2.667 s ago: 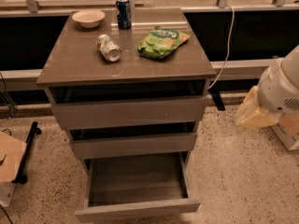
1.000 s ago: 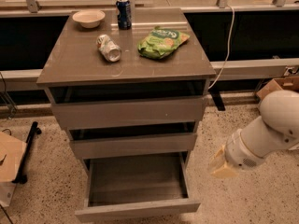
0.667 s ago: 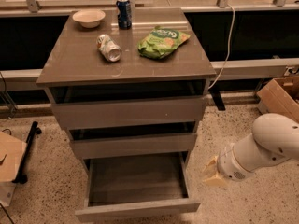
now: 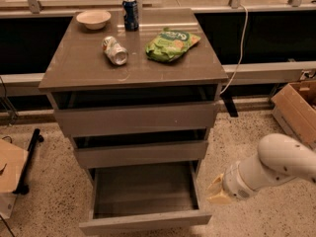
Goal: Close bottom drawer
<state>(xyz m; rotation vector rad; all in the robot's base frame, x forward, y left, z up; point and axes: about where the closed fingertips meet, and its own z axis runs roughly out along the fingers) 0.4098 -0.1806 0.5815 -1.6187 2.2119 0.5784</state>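
The bottom drawer (image 4: 143,222) of the grey cabinet is pulled far out, and its empty tray shows from above. Its slim flat front runs along the bottom of the view. The two drawer fronts above it, the top one (image 4: 136,118) and the middle one (image 4: 140,153), stand slightly out. My gripper (image 4: 216,190) is low at the right of the open drawer, at the end of the white arm (image 4: 276,163), close to the drawer's right front corner. I cannot see contact with the drawer.
On the cabinet top (image 4: 79,63) are a bowl (image 4: 94,19), an upright blue can (image 4: 131,13), a can lying on its side (image 4: 114,50) and a green chip bag (image 4: 172,44). A cardboard box (image 4: 296,107) stands at the right, another (image 4: 10,172) at the left. A cable (image 4: 239,48) hangs behind.
The arm has swung down and left from the right side, bringing the gripper from beside the cabinet to near the open drawer's right front corner. The drawer has not moved.
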